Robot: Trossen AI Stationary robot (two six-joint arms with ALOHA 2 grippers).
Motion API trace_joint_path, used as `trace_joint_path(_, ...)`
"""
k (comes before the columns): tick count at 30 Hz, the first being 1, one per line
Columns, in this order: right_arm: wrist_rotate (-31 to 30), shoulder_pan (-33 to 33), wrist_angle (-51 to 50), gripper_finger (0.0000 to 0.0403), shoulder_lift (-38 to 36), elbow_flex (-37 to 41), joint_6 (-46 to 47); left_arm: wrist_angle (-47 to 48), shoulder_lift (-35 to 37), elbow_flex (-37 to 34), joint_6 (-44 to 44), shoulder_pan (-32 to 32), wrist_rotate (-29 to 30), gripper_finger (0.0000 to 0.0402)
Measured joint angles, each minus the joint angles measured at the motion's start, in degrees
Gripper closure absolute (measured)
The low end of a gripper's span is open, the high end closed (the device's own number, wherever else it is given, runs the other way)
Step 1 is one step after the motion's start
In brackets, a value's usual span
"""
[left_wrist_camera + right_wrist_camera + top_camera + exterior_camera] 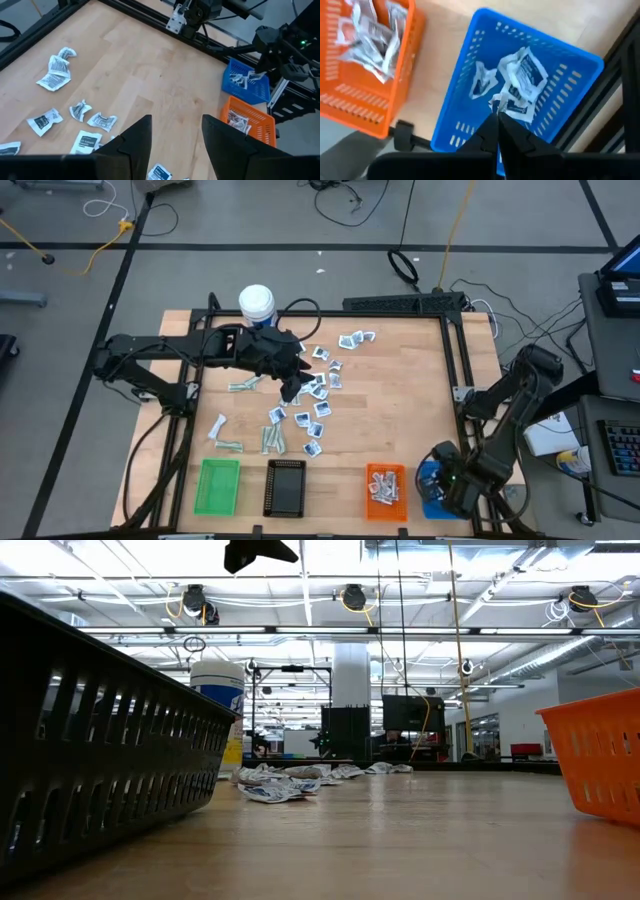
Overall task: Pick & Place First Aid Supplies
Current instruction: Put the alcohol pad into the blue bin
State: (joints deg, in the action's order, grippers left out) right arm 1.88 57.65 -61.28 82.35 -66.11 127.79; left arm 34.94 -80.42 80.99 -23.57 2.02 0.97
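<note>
Many first aid supplies, white-and-blue sachets, lie scattered mid-table, with pale strips nearer the front. My left gripper hovers open above this scatter, nothing between its fingers. My right gripper is shut over the blue tray at the front right, with a small crumpled white sachet at its tips. A few sachets lie inside that tray. My right gripper pinches the small sachet by one edge, only at the fingertips. The fingers come from above and point down into the blue tray. The sachet sticks out past the tips, over the sachets lying in the tray. Whether it touches them I cannot tell.
An orange tray holding several packets sits beside the blue tray. A black tray and a green tray line the front edge. A white bottle stands at the far left. A black frame rims the table.
</note>
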Motion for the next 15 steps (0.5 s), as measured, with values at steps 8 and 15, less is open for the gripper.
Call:
trace_joint_path(8,3.23,0.34,-0.7,0.0338,0.08,0.0,-1.05,-0.19,0.0,0.0,-0.94,0.0,0.0,0.0239)
trace_joint_path(15,2.24,0.27,-0.7,0.0209,-0.87,0.0,-5.44,1.15,0.0,0.0,-4.4,0.44,-2.58,0.0249)
